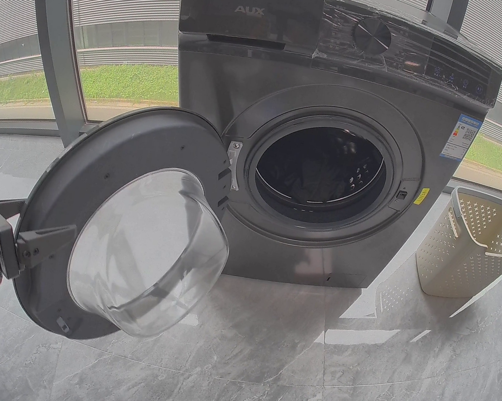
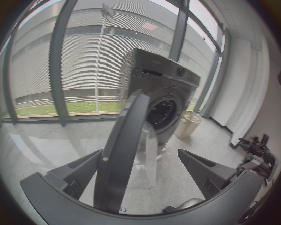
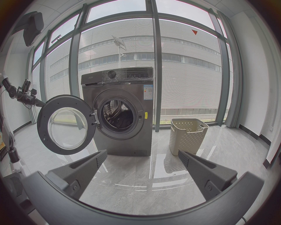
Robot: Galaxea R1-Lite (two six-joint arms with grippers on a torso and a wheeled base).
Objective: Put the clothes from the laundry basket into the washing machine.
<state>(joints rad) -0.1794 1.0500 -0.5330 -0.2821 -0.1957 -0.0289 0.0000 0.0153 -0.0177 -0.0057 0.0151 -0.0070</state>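
Against the window wall stands the washing machine [image 1: 233,81], a grey front-loader with its porthole open to the drum [image 1: 319,171]. Its door [image 1: 77,181] is swung out wide on its hinge, towards the robot's left. The door is a stiff grey ring carrying a clear glass bowl [image 1: 140,255]. It looks rigid and fairly weighty, the glass likely slippery, so the rim is the sensible place to hold it.

On the floor just beside the machine, on the robot's right, sits the laundry basket [image 1: 444,255]. It is cream perforated plastic, probably light and easy to tip or slide, and its bottom is hidden from where I stand.

Dark clothes [image 3: 124,117] seem to lie low in the drum, though I cannot tell which garments. Cloth of this kind should be soft, limp and light, and will drape and trail. It is best pinched at a bunched fold, not a loose edge.

The left gripper [image 2: 140,151] straddles the door's outer rim, fingers spread and not clamped. The right gripper [image 3: 142,152] hangs low, well back from the machine, jaws wide apart and holding nothing.
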